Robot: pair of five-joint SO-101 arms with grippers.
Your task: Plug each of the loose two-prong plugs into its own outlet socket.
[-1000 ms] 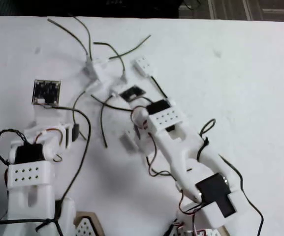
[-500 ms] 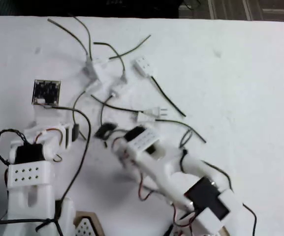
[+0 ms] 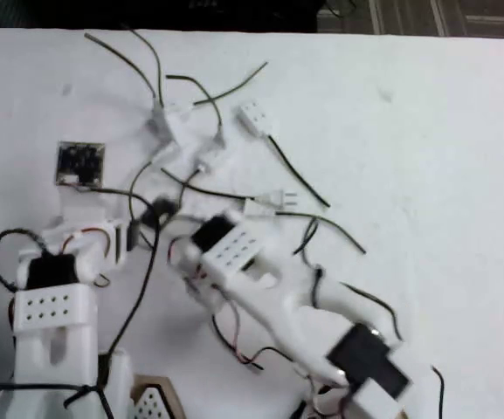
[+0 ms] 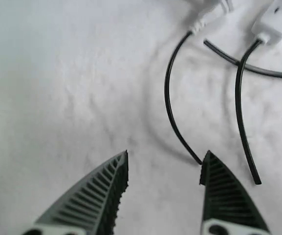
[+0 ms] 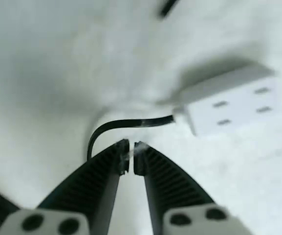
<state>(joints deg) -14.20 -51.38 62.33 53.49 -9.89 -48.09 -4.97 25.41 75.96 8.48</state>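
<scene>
Hanging just beside a white rectangular plastic outlet block (image 5: 231,105), the right gripper (image 5: 129,147) has its jaws pressed together; the left gripper (image 4: 164,164) has its jaws spread.

White outlet socket (image 3: 254,114) lies flat, black cord trailing. White two-prong plug (image 3: 265,206) lies loose and flat, unplugged, arm-side of that socket, apart. Second white socket (image 3: 169,122) sits near it among tangled cords.

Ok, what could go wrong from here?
The shut right gripper sits right by the black cable of the outlet socket; it may snag it and drag the socket. In the high view it is close to the left arm, so they might collide.
</scene>
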